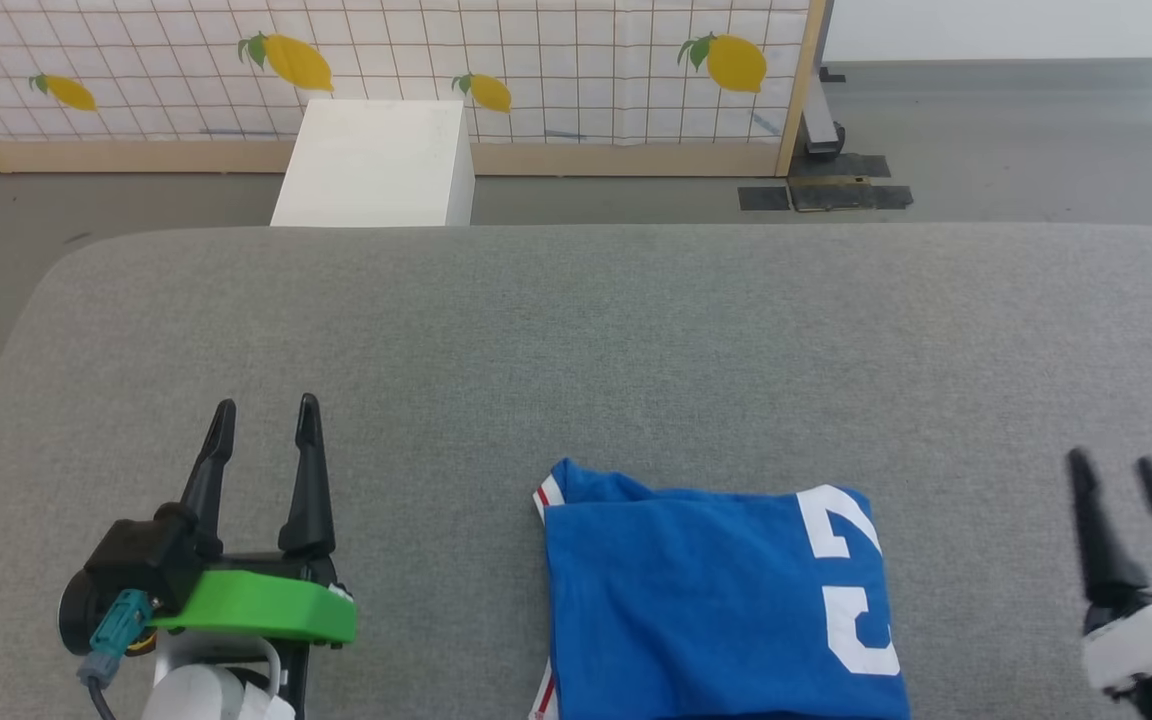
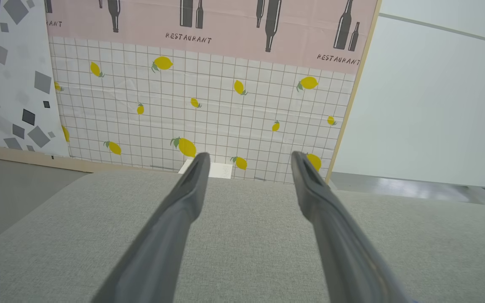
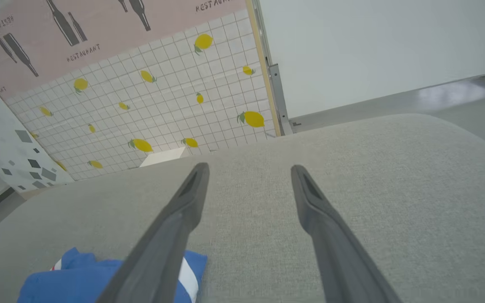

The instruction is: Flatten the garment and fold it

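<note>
The garment, a bright blue jersey with white lettering and red-and-white trim, lies folded into a neat rectangle at the near middle of the grey padded table. My left gripper rests open to the left of it, well apart, with nothing between its fingers. My right gripper stands open to the right of it, also apart and holding nothing. In the right wrist view the garment shows at the lower left, beside my right gripper. In the left wrist view my left gripper points across bare table.
A white box stands on the floor beyond the table's far edge. Behind it is a lemon-patterned wall panel with a wooden frame. Grey floor lies to the left and far right of the table.
</note>
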